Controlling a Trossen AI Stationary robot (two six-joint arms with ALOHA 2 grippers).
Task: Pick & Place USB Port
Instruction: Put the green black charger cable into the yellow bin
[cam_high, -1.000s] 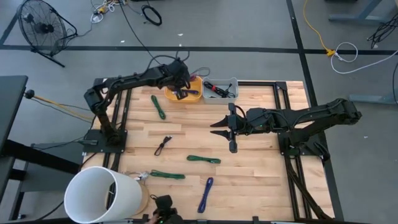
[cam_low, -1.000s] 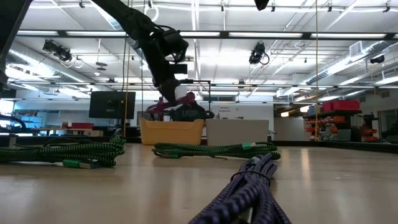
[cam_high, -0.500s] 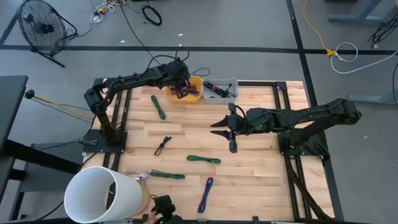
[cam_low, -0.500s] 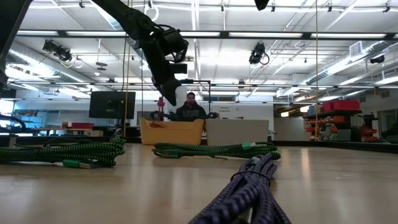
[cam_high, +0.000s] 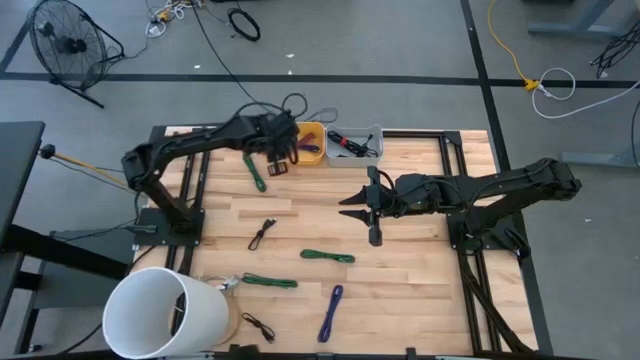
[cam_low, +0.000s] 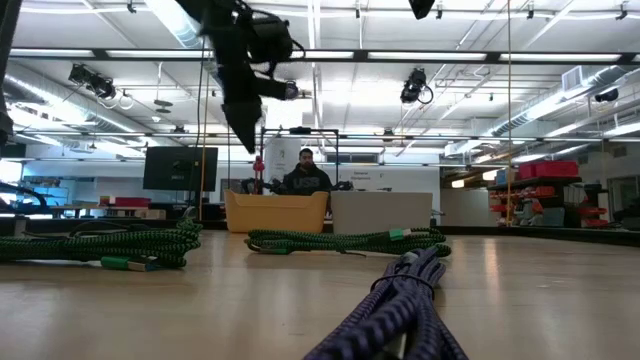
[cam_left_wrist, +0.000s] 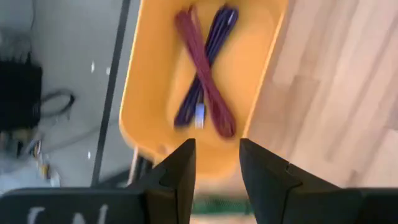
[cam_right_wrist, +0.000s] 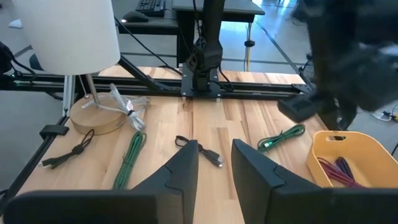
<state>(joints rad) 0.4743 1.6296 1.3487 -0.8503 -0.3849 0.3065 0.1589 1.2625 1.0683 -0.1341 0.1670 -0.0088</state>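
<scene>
My left pincer (cam_high: 279, 160) hangs open and empty, seemingly nearest the green cable (cam_high: 255, 171) lying lengthwise beside it.

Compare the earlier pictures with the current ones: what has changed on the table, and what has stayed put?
The left gripper let go of a cable into the yellow bin and drew back from it, fingers open and empty. The right gripper and the loose cables on the table stayed put.
</scene>
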